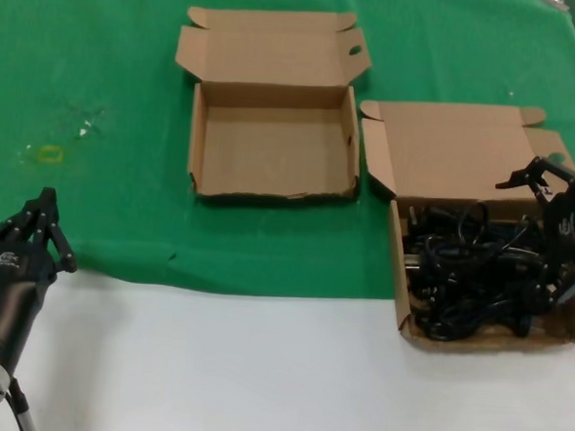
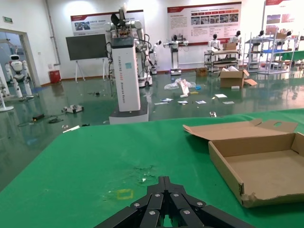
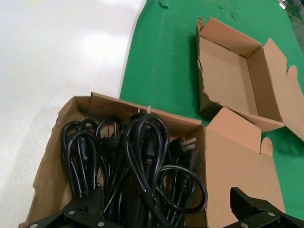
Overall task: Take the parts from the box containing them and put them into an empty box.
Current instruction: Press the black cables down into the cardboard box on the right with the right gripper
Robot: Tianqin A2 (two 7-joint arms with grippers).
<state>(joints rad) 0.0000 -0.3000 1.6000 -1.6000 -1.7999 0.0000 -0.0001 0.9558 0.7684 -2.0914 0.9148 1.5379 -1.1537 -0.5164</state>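
- Hovered, right gripper (image 1: 557, 227), over the right edge of the full box (image 1: 405, 316), fingers spread wide and holding nothing, likely lined up to descend.
- Lay tangled inside, black cords (image 1: 469, 275).
- Sat far-left of it, open and ready, empty box (image 1: 270, 188).
- Waited near-left, closed and empty, left gripper (image 1: 45, 222).

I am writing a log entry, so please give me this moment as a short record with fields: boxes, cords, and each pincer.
full box: on the right, lid open, holds a tangle of cords
cords: black, looped, all in the full box
empty box: nearer the middle, lid open, nothing inside
right pincer: open, over the full box, holding nothing
left pincer: shut, at the left, away from both boxes
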